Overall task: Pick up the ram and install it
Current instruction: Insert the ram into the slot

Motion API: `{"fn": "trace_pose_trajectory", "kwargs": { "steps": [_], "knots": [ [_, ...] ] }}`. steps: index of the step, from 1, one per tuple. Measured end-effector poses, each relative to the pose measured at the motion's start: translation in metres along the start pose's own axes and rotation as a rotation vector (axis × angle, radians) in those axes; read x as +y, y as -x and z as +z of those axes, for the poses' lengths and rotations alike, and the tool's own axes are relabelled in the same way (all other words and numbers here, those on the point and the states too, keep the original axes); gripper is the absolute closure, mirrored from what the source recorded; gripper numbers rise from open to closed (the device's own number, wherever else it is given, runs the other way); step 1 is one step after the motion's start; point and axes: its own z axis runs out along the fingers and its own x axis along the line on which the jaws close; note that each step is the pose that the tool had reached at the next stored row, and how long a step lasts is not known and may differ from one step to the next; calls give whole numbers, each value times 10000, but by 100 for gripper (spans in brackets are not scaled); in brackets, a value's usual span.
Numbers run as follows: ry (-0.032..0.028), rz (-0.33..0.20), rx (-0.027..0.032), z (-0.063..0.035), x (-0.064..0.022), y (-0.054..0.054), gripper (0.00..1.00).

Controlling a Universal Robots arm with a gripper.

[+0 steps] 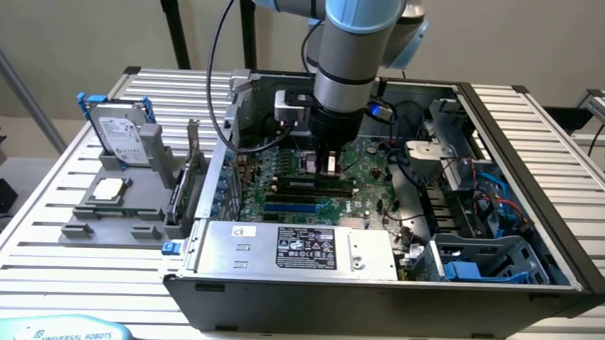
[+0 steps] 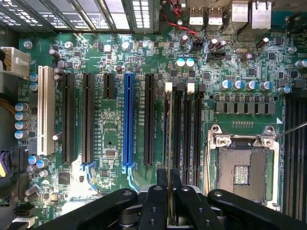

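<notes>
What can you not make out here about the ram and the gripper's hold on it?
- Exterior view: the ram's lower edge, lost against the dark memory slots.
- Wrist view: the ram is edge-on, so chips and label are unseen.
- Wrist view: the gripper covers the ram's near part.

You are looking at a plain beige wall (image 1: 529,42) at the far side, evenly lit, with no hard shadows on it. In front of it stands a worktable (image 1: 85,283) topped with ribbed silver aluminium slats that run across from the exterior view's left to its right. Two dark upright posts (image 1: 178,35) rise behind the table's far edge, left of centre. At the far left a grey diagonal bar (image 1: 24,95) leans.
</notes>
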Motion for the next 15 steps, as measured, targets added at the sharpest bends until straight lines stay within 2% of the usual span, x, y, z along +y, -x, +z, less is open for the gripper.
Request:
{"fn": "trace_pose_trajectory", "kwargs": {
  "steps": [6,15],
  "knots": [
    [-28,0,7,10,0,2,86],
    [-33,-1,9,27,1,2,86]
  ]
}}
